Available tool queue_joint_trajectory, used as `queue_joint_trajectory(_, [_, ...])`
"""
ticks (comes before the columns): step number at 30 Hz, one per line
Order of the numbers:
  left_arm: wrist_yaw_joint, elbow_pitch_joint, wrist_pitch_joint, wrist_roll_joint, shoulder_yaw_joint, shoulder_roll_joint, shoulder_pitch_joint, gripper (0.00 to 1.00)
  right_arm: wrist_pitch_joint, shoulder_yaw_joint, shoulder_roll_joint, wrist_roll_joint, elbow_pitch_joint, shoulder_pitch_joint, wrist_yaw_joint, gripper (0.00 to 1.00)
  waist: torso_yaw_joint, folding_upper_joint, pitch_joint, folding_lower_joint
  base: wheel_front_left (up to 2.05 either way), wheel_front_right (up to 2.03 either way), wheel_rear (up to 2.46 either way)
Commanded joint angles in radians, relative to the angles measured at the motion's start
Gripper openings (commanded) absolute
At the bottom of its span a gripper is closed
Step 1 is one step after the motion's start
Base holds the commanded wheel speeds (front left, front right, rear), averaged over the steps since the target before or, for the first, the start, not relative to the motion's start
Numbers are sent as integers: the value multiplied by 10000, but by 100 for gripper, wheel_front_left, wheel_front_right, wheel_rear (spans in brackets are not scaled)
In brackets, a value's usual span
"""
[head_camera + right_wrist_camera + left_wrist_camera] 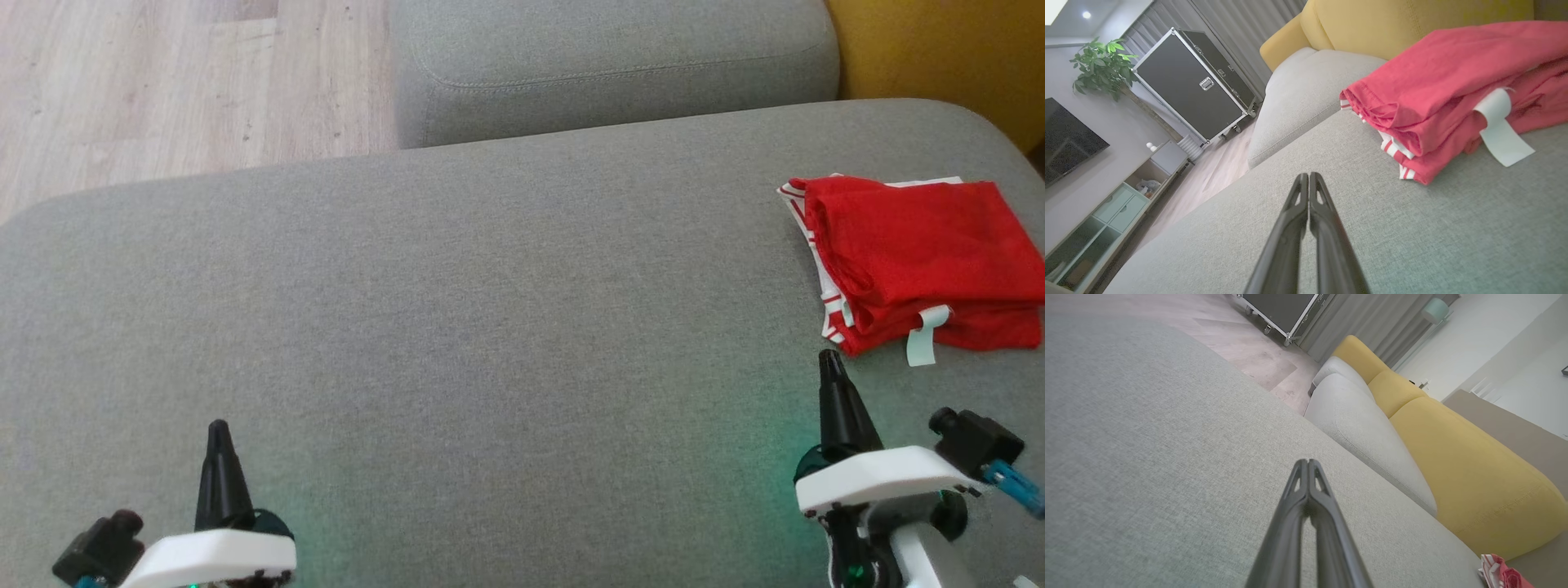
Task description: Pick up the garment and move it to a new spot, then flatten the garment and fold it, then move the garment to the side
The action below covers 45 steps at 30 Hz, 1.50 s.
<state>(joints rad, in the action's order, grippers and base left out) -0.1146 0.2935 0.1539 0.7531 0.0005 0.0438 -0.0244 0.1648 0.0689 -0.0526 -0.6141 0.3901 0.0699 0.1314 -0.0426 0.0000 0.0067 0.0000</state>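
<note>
The garment (918,261) is red with white-striped trim and a white label, and it lies folded in a compact stack at the right edge of the grey cushion (490,327). In the right wrist view the garment (1453,94) sits up and to the right of the fingertips. A corner of the garment (1502,575) peeks in at the bottom right of the left wrist view. My right gripper (830,359) is shut and empty, a short way in front of the stack. My left gripper (218,429) is shut and empty at the lower left, far from it.
A second grey cushion (612,65) lies beyond the near one, with a yellow sofa back (939,57) at the far right. Wood floor (163,82) shows at upper left. A black wheeled case (1196,85), a plant (1102,65) and a low cabinet (1106,212) stand across the room.
</note>
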Motion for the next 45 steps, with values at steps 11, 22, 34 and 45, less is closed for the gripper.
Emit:
queue_joint_trajectory(11, [-58, -352, -349, 1151, 301, 31, 618, 0, -378, -189, -108, -1396, -513, 413, -3, 0, 52, 0, -5, 0, 0, 0, 0])
queue_joint_trajectory(22, [-73, -370, -675, 2187, 418, 36, 717, 0, -685, -382, -116, -2623, -647, 405, -3, 0, 105, 0, -9, 0, 0, 0, 0])
queue_joint_trajectory(34, [-88, -389, -1028, 3315, 545, 41, 825, 0, -1025, -599, -120, -3952, -792, 397, -4, 0, 162, 0, -14, 0, 0, 0, 0])
queue_joint_trajectory(45, [-101, -406, -1324, 4257, 651, 45, 915, 0, -1312, -785, -119, -5058, -912, 390, -5, 0, 209, 0, -18, 0, 0, 0, 0])
